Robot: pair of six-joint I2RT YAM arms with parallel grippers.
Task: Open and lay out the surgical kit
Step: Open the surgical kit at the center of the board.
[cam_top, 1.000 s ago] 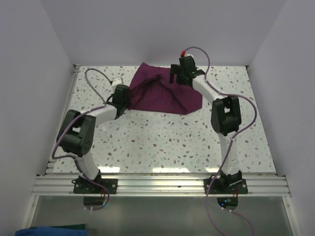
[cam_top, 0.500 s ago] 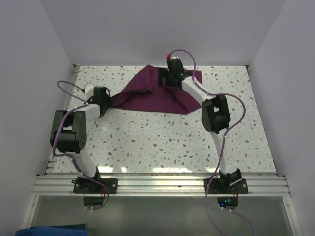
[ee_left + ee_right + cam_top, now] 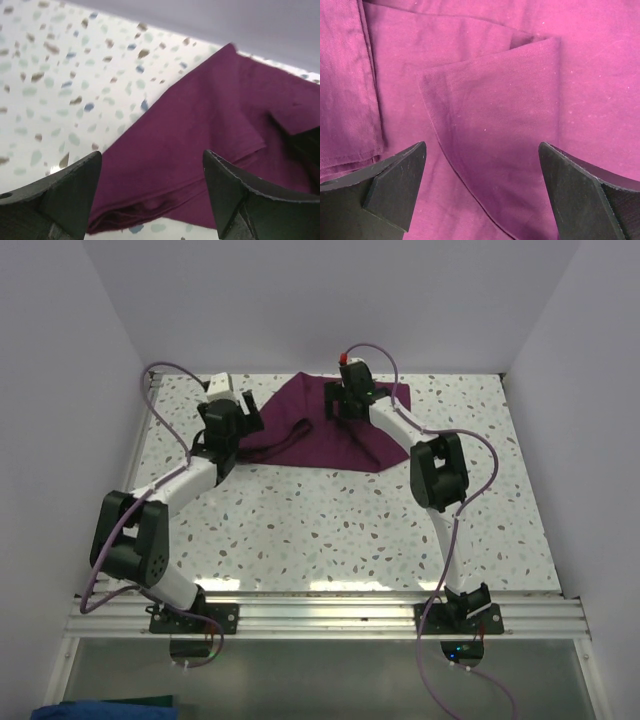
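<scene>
The surgical kit shows only as a dark purple cloth wrap (image 3: 320,440), folded and creased at the far middle of the speckled table. My left gripper (image 3: 250,420) hovers open over the wrap's left corner. In the left wrist view the cloth (image 3: 200,120) lies below the left gripper (image 3: 151,167), with a bunched fold at its near edge and nothing between the fingers. My right gripper (image 3: 340,405) stands open above the wrap's far part. In the right wrist view a folded flap (image 3: 495,115) lies under the right gripper (image 3: 482,150). Whatever is inside the wrap is hidden.
White walls close in the speckled table (image 3: 330,530) on the left, back and right. An aluminium rail (image 3: 330,615) with both arm bases runs along the near edge. Purple cables (image 3: 170,390) loop over each arm.
The left gripper pulled the wrap's left corner out to the left, then opened and let it go, moving up and back over the corner. The right gripper shifted a little left.
</scene>
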